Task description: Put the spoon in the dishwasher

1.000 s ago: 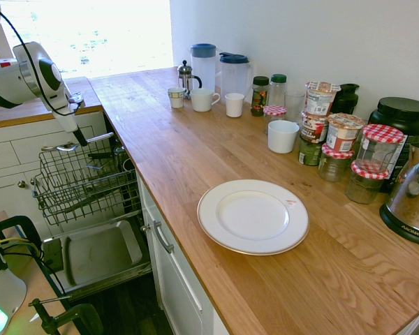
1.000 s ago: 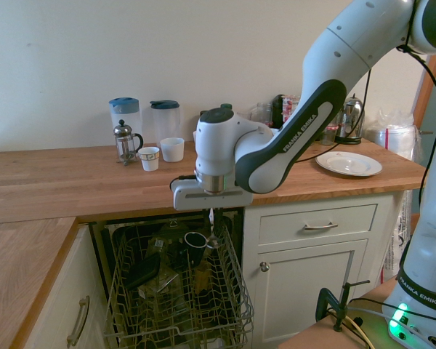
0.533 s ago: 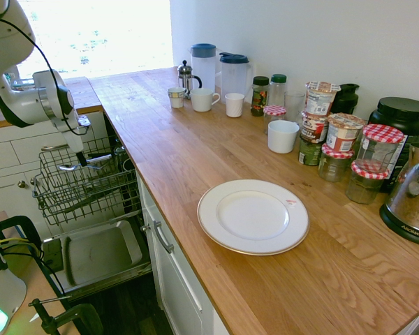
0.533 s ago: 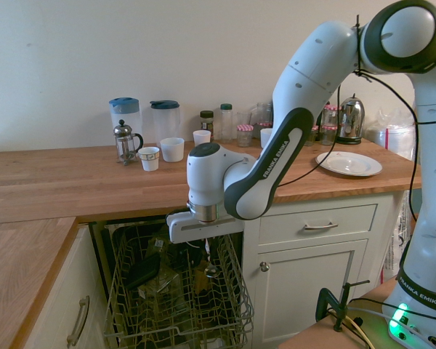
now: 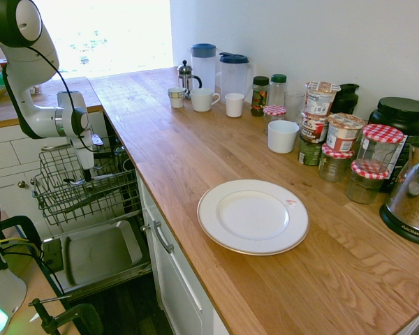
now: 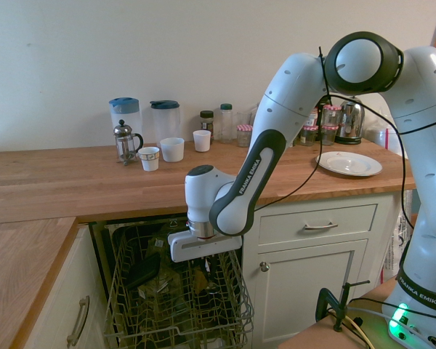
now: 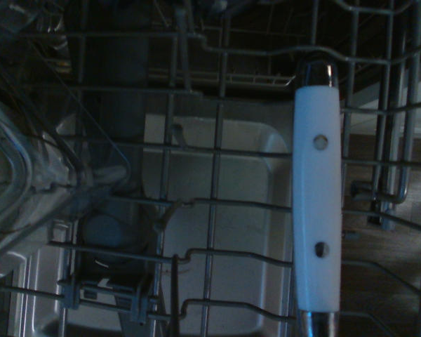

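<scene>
Your gripper [image 6: 207, 263], pinched shut on the spoon [image 7: 316, 193], hangs inside the dishwasher [image 6: 178, 305] rack, the spoon's pale handle running 12-to-6 straight down between the wires, so you'd release downward.

"FRANKA EMIKA" reads along the white arm's forearm [image 6: 248, 177] and again on the robot's base [image 6: 420, 282]; jar labels at three o'clock are illegible.

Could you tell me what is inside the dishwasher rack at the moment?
In the rack sit dark dishes, hard to identify. The gripper has dipped in; the spoon's pale handle shows in the wrist view. Its bowl is hidden.
</scene>
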`<state>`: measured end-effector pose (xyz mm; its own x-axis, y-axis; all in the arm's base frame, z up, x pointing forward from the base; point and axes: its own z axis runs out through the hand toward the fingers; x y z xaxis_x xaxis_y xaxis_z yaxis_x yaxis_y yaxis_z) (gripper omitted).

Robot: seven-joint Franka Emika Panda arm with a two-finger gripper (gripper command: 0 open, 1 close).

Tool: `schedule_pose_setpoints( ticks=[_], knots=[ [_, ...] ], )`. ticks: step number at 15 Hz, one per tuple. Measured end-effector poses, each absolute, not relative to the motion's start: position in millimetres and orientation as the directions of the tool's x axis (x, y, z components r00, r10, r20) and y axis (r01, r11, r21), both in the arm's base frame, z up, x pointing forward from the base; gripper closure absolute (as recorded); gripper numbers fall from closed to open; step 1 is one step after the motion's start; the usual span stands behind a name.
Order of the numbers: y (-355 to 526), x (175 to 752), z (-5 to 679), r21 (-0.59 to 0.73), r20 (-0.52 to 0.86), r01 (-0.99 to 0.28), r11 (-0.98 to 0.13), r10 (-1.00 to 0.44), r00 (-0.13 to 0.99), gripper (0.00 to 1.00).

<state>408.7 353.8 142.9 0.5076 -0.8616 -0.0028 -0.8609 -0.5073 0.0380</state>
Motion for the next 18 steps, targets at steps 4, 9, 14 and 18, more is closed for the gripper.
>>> schedule_pose_setpoints(
  ticks=[4,9,14,18],
  knots=[
    [343,414,133,0.066,-0.025,-0.847,-0.528,-0.849,0.528,0.0],
    [336,423,134,0.083,-0.039,-0.831,-0.551,-0.835,0.549,0.0],
    [336,431,138,0.083,-0.033,-0.827,-0.557,-0.831,0.556,0.0],
    [340,436,148,0.084,-0.02,-0.824,-0.56,-0.828,0.561,0.0]
  ],
)
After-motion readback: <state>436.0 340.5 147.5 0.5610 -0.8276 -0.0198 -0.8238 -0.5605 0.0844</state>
